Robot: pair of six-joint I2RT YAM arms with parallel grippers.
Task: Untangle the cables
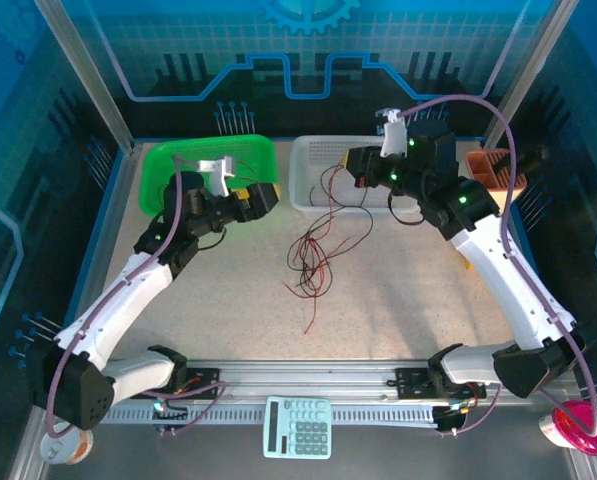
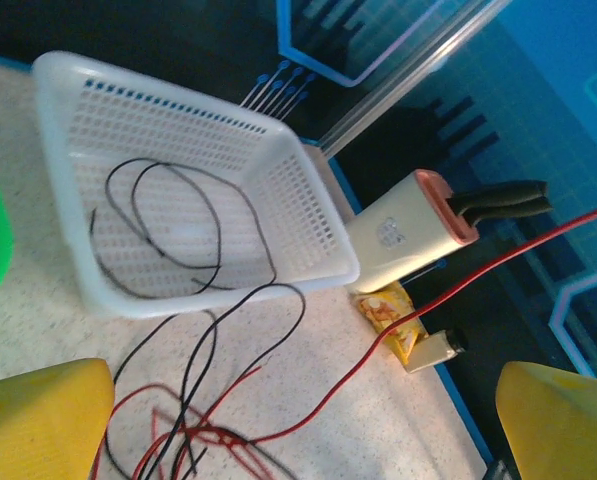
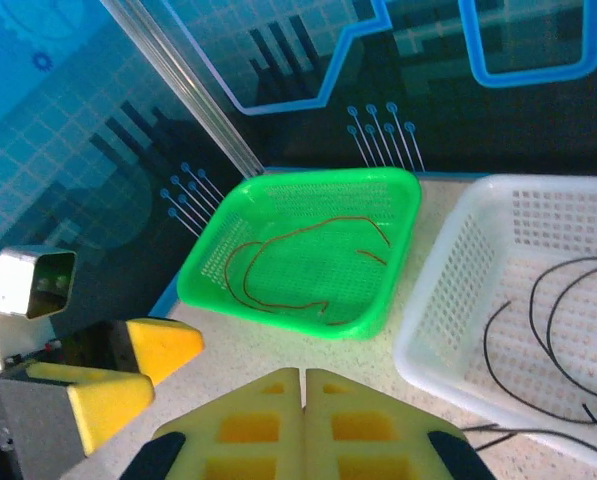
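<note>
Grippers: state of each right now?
Left gripper: open, gripping nothing.
Right gripper: shut; whether anything is pinched between them cannot be told.

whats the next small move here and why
Probably bring the open left gripper over to the raised red wire near the right gripper and pinch it: red and black wires lie knotted on the table, and the right gripper is shut by the white basket.

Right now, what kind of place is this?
Probably a robot practice booth: two robot arms fixed to a table, patterned blue and black walls around it, a green basket and a white basket beside tangled wires.
</note>
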